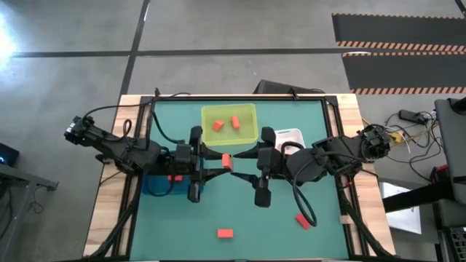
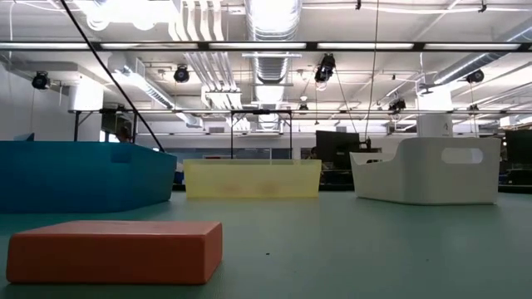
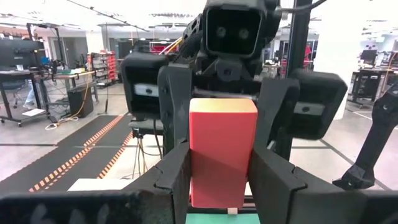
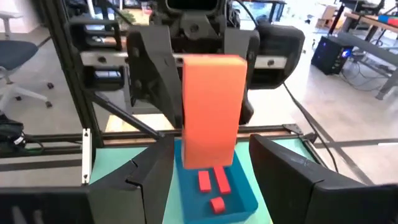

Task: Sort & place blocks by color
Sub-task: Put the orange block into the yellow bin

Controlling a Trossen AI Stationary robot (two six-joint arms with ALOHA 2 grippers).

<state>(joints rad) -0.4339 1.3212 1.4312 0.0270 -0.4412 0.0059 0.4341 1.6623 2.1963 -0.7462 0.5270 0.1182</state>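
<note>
1. Here, over the middle of the green table (image 1: 240,211), the two arms meet head-on. From above, the dark wrists crowd together, and only a small red patch of the held block (image 1: 226,161) shows between them.
2. The blue tray (image 1: 154,186) lies under the left arm and is mostly covered from above. The right wrist view looks into it and shows three red blocks (image 4: 210,180) on its floor.
3. The white tray (image 1: 289,135) is partly hidden by the right arm, and its contents cannot be made out.
4. The left gripper (image 3: 219,171) has its two fingers pressed against opposite sides of the block. It holds the block upright, clear of the table, at little over a quarter of its spread.
5. The right gripper (image 4: 208,171) faces the left one, with its jaws about half open. One finger sits on each side of the same block, with a gap on both sides, so it has hold of nothing.
6. The yellow-green tray (image 1: 251,109) sits at the far side of the table and contains two orange blocks (image 1: 218,125).
7. Two loose blocks rest on the near part of the table: one near the middle (image 1: 225,233) and one toward the right arm's side (image 1: 302,220).
8. At table height, one orange-red block fills the near foreground, with the three trays in a row behind it.
</note>
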